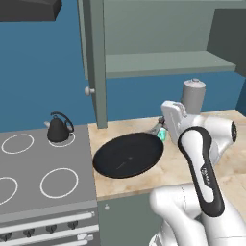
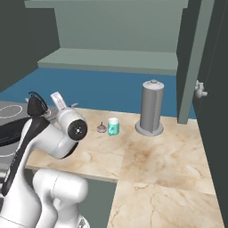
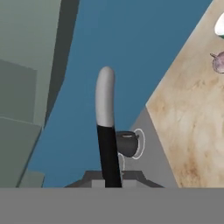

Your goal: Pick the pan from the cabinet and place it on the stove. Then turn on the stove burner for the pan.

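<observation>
The black pan (image 1: 127,154) is level over the marble counter, its left rim at the edge of the stove (image 1: 43,168). I cannot tell if it touches the counter. My gripper (image 1: 161,129) is shut on the pan's thin handle (image 3: 106,127), which runs up the middle of the hand view from between the fingertips (image 3: 111,181). A dark strip of the pan (image 2: 9,130) shows at the left of the right base view. The cabinet (image 1: 163,62) stands open above, its inner shelf bare, its door (image 1: 98,62) swung out.
A small black kettle (image 1: 59,128) sits on the stove's back right ring. A grey cylinder (image 2: 152,109), a teal cup (image 2: 113,127) and a small purple thing (image 2: 102,128) stand on the counter (image 2: 156,160) behind my arm. Dark knobs (image 1: 50,229) line the stove front.
</observation>
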### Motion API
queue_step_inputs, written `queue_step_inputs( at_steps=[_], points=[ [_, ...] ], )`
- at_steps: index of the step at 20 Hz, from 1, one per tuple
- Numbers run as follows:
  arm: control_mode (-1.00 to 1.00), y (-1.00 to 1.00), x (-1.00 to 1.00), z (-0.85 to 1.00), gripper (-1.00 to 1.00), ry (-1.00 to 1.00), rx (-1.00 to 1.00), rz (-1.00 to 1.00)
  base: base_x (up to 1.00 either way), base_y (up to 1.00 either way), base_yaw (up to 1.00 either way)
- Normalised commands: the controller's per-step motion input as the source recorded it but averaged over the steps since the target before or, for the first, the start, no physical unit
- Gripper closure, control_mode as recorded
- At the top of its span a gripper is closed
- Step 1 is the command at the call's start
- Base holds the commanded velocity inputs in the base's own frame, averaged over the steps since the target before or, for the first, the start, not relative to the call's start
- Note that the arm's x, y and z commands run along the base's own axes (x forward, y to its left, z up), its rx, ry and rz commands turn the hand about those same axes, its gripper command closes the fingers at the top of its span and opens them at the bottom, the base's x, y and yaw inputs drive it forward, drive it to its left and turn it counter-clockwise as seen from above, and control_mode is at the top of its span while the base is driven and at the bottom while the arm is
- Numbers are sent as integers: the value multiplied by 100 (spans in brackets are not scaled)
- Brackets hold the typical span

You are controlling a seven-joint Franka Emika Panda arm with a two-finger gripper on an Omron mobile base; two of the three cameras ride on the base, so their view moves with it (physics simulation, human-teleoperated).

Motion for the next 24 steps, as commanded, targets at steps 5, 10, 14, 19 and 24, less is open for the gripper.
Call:
queue_step_inputs(
  at_steps=[5, 10, 14, 19, 24],
  points=[
    [-100, 36, 37, -53, 100, 0, 6, 9, 0, 0, 0],
    [-100, 39, 36, -52, 100, 0, 9, 9, 0, 0, 0],
    [-100, 46, 31, -55, 100, -1, 7, 7, 0, 0, 0],
    [-100, 43, 27, -53, 100, -1, 4, 7, 0, 0, 0],
    [-100, 44, 18, -57, 100, -8, 0, 2, 0, 0, 0]
  ],
)
